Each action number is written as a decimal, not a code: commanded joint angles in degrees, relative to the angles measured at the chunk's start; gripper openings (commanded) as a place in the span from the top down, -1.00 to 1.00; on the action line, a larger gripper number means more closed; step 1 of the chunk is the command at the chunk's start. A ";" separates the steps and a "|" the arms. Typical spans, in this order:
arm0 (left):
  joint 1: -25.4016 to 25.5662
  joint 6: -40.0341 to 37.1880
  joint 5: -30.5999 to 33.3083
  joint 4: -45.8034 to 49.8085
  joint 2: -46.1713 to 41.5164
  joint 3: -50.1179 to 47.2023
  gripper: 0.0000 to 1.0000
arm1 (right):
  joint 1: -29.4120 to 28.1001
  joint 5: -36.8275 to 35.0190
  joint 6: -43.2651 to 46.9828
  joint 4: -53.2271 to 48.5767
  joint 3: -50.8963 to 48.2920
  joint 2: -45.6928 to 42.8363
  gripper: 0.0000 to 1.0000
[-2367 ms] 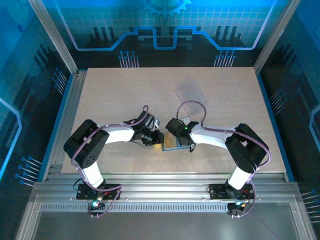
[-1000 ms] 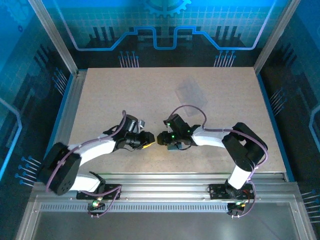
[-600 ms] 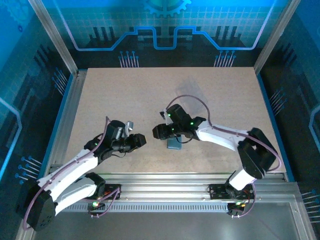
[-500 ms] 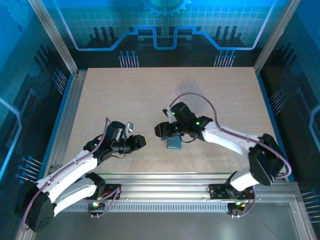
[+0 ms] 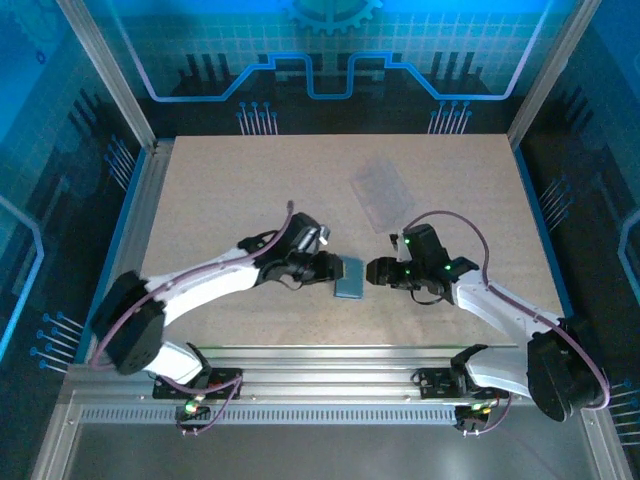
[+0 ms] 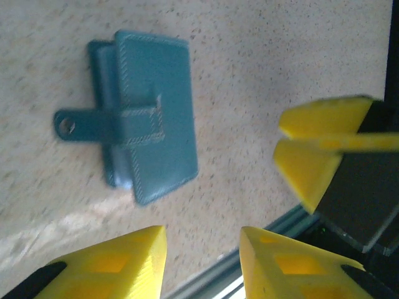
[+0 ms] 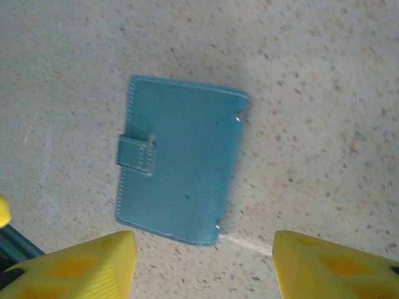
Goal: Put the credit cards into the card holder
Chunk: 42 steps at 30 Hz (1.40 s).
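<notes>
Seemingly near its end: the left gripper point(image 5: 328, 268) sits just at 9 o'clock of the card holder point(image 5: 350, 278), its yellow fingers point(image 6: 106, 265) apart with nothing between them; the card holder lies folded shut and flat on the table point(image 5: 220, 190), strap across its cover, touched by neither arm; at its 3 o'clock the right gripper point(image 5: 378, 272) hovers near, jaws wide and empty; whether the credit cards are inside the folded holder cannot be told, and if they are, little remains but to pull the arms away
</notes>
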<state>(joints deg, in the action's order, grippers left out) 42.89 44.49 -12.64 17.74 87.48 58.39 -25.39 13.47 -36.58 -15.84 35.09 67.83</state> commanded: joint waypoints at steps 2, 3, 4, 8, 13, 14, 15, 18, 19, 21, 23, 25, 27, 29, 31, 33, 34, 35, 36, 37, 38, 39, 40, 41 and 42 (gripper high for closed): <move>0.24 -3.38 -0.70 1.70 9.13 7.58 0.30 | 1.89 4.75 0.14 3.16 -2.19 0.98 -0.22; 0.12 -3.74 -0.47 2.26 10.96 9.08 0.31 | 2.08 5.18 0.34 3.50 -2.31 1.39 -0.22; 0.00 -4.00 -0.20 2.83 12.38 10.16 0.33 | 2.22 5.68 0.54 3.84 -2.39 1.94 -0.22; -1.50 -4.24 -0.40 2.78 16.24 10.56 0.36 | 2.48 7.79 0.64 6.11 -1.98 5.36 -0.22; -3.84 -3.97 -1.66 -0.14 17.28 5.92 0.38 | 1.89 9.10 0.67 9.12 -0.95 10.57 -0.24; -4.21 -3.97 -1.96 -0.91 17.28 4.88 0.38 | 1.37 8.43 0.92 9.25 -0.62 11.27 -0.24; -4.56 -3.97 -2.47 -1.67 17.43 3.90 0.38 | 0.74 7.55 1.11 9.24 -0.32 11.88 -0.25; -5.17 -3.97 -3.86 -4.17 18.44 1.42 0.38 | -0.44 6.73 1.20 9.75 0.98 14.33 -0.26; -5.32 -3.97 -4.19 -4.71 18.75 0.93 0.38 | -0.70 6.98 1.09 10.27 1.28 15.20 -0.26; -5.60 -3.81 -4.73 -6.05 19.22 -0.21 0.38 | -1.27 7.21 0.68 11.59 1.64 16.39 -0.26; -5.78 -3.75 -4.93 -7.11 19.46 -1.18 0.38 | -1.72 7.80 0.22 13.07 1.91 17.49 -0.26; -6.03 -3.58 -5.35 -8.12 19.65 -1.93 0.38 | -2.10 8.89 -0.44 14.67 2.25 18.69 -0.26; -6.24 -3.53 -5.51 -8.87 19.91 -2.52 0.38 | -2.69 9.52 -0.75 15.55 3.14 20.18 -0.24; -6.40 -3.21 -6.04 -9.95 20.22 -3.21 0.39 | -3.15 10.04 -1.19 16.47 4.05 21.83 -0.19; -6.60 -2.84 -6.58 -11.14 20.16 -4.09 0.39 | -3.52 11.38 -2.09 18.12 4.62 23.56 -0.08; -6.77 -2.35 -7.28 -12.28 19.97 -4.95 0.39 | -3.70 12.93 -3.36 20.50 4.74 24.89 0.15; -6.98 -2.17 -7.61 -12.70 19.76 -5.33 0.39 | -3.68 13.64 -3.99 21.77 4.60 25.30 0.34; -7.04 -2.09 -7.88 -12.89 19.43 -5.63 0.39 | -3.70 13.86 -4.40 22.59 4.48 25.32 0.51; -7.22 -2.13 -8.07 -12.98 18.99 -5.89 0.39 | -3.70 13.62 -4.51 22.83 4.30 24.96 0.64; -7.44 -2.21 -8.26 -12.98 18.27 -6.28 0.39 | -3.65 12.88 -4.41 22.22 4.13 24.02 0.83; -7.76 -2.30 -8.43 -12.99 17.20 -6.80 0.39 | -3.61 11.35 -3.92 20.54 3.86 22.15 1.00; -7.97 -2.46 -8.41 -12.91 16.07 -7.33 0.38 | -3.57 9.03 -3.17 18.16 3.69 20.01 1.00; -8.32 -2.71 -8.12 -12.64 14.36 -8.01 0.36 | -3.77 5.11 -2.18 14.41 3.50 16.36 1.00; -8.60 -3.11 -7.46 -12.04 12.32 -8.73 0.33 | -3.90 0.58 -1.03 9.68 3.64 12.54 1.00; -8.63 -3.61 -6.34 -10.86 10.57 -9.09 0.29 | -4.18 -3.50 0.08 5.17 4.15 9.21 1.00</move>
<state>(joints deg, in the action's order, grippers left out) 34.74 41.93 -20.60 2.85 101.67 51.62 -29.06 20.03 -39.66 -1.67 38.59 85.69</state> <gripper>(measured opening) 0.349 0.078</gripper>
